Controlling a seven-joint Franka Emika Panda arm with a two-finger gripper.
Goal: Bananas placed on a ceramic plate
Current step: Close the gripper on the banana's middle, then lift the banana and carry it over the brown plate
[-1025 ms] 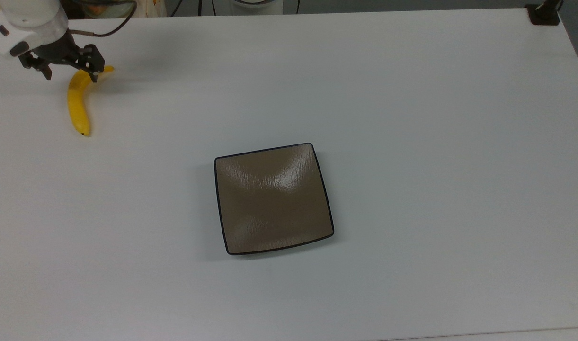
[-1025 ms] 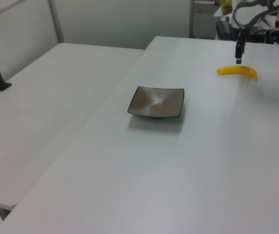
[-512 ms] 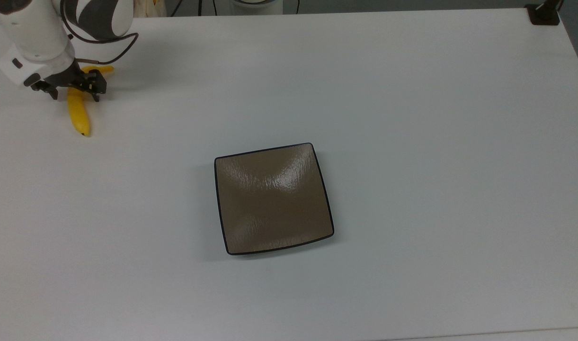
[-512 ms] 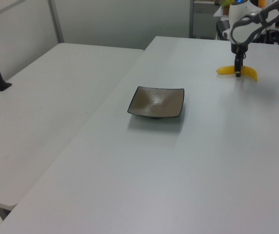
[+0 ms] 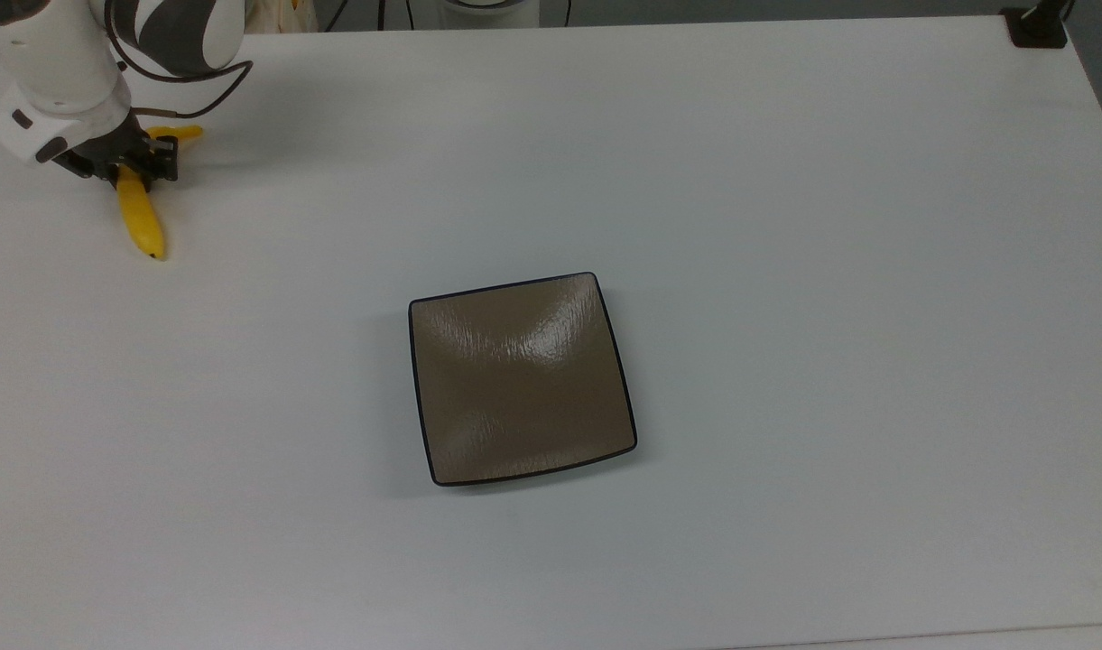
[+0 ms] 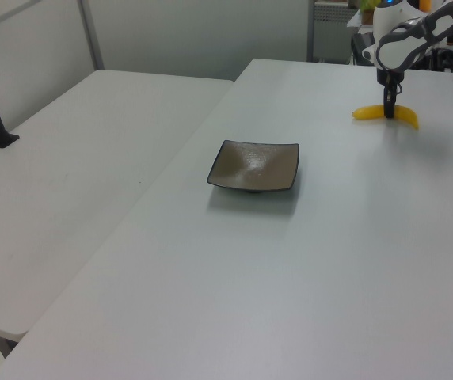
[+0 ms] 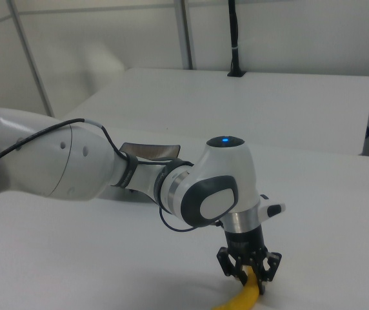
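Yellow fruit: one banana (image 5: 141, 217) lies flat on the white counter (image 5: 785, 226), at the far upper left corner in the top view, its stem end pointing up and its dark tip down.
Brown dish: the square plate (image 5: 520, 377) sits bare near the middle of the counter, well apart from the banana, with open surface between them.
Hand: the hand (image 5: 135, 168) is down at counter level over the stem-side half of the banana, and the right view shows its dark fingers (image 7: 262, 268) straddling the fruit.
Hand state: the fingers look drawn in against the banana's sides, so I judge it clamped on the fruit, though the banana is not yet lifted.
Why there: gripping across the narrow width, not along the curve, likely gives the fingers a firm hold.
Banana relative to hand: the longer, tip-side part sticks out below the hand in the top view, so it may droop once raised.
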